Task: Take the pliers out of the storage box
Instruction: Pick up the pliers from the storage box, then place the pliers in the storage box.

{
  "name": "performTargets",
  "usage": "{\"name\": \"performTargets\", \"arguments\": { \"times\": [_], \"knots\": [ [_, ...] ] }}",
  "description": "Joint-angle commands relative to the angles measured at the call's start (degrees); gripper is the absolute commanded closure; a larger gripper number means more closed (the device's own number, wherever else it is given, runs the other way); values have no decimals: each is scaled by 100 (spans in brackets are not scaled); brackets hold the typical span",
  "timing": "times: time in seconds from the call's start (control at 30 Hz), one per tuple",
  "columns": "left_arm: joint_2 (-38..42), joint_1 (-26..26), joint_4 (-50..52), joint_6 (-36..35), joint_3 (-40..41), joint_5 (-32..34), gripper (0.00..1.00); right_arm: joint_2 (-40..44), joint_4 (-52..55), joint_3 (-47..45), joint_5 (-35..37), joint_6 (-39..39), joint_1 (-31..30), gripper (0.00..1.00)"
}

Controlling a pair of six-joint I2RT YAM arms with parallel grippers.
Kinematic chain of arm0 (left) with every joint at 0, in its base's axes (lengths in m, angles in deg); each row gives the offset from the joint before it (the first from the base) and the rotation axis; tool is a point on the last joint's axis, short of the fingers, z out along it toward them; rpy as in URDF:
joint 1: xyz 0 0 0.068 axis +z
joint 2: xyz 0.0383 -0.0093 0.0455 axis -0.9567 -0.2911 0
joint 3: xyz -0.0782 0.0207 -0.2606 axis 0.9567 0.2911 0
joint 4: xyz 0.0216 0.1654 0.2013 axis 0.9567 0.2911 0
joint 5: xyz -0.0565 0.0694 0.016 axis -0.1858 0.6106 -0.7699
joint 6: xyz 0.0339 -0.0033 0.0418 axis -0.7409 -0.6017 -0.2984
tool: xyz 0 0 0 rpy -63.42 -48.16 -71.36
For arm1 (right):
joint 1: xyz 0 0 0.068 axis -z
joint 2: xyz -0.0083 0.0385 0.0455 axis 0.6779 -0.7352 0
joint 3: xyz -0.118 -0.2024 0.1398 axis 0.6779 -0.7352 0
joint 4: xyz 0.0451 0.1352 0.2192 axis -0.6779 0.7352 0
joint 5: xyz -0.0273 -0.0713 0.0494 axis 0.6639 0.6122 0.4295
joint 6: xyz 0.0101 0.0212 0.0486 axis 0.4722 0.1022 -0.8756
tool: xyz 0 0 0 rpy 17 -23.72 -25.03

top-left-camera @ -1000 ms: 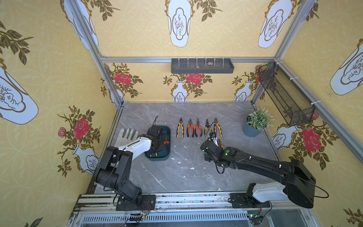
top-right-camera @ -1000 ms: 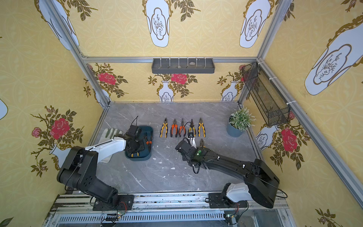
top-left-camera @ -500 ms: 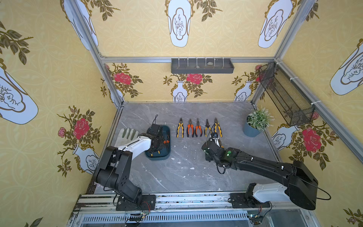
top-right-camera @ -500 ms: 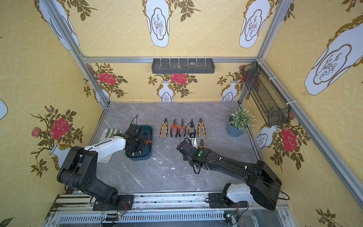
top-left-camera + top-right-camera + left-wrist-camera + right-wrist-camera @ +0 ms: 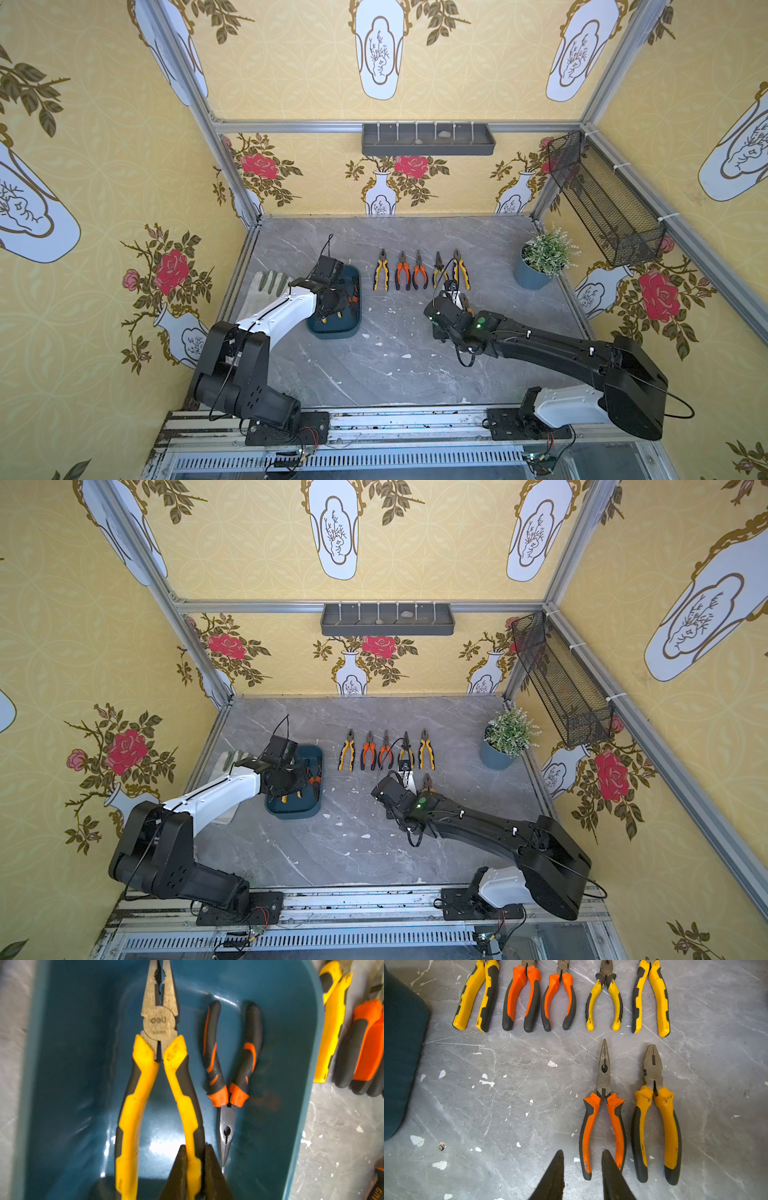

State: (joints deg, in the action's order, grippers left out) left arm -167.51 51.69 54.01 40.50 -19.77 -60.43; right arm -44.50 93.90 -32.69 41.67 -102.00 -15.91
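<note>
Looks like the left gripper (image 5: 195,1169) is clamped on one handle end of the yellow pliers (image 5: 143,1088), which lie in the storage box (image 5: 332,331) by the table's (image 5: 374,365) left edge. I'd guess that's to lift them past the low wall. The left arm (image 5: 278,309) stretches low, wrist tipped down into the box, and the right gripper (image 5: 582,1176) hangs part-open and empty beside the laid-out pliers (image 5: 419,274) mid-table.

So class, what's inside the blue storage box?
Two pliers: a yellow-handled pair, one handle pinched by the left gripper, beside an orange-handled pair. The gripper covers part of the box.
</note>
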Motion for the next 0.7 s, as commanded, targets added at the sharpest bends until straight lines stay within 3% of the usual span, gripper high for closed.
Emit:
{"name": "performTargets", "arguments": {
  "times": [0.0, 0.37, 0.57, 0.67],
  "knots": [
    [-161, -106, -253, 45, -170, -20, 100, -17, -54, 37, 104, -56, -4, 67],
    [-646, -182, -551, 79, -192, -157, 100, 32, -27, 11, 140, -100, -8, 67],
    [-471, -199, -818, 55, 39, -339, 78, -2, -32, 30, 143, -93, -4, 67],
    [-290, -195, -640, 3, 3, -305, 62, -7, -26, 28, 135, -92, -4, 67]
  ]
}}
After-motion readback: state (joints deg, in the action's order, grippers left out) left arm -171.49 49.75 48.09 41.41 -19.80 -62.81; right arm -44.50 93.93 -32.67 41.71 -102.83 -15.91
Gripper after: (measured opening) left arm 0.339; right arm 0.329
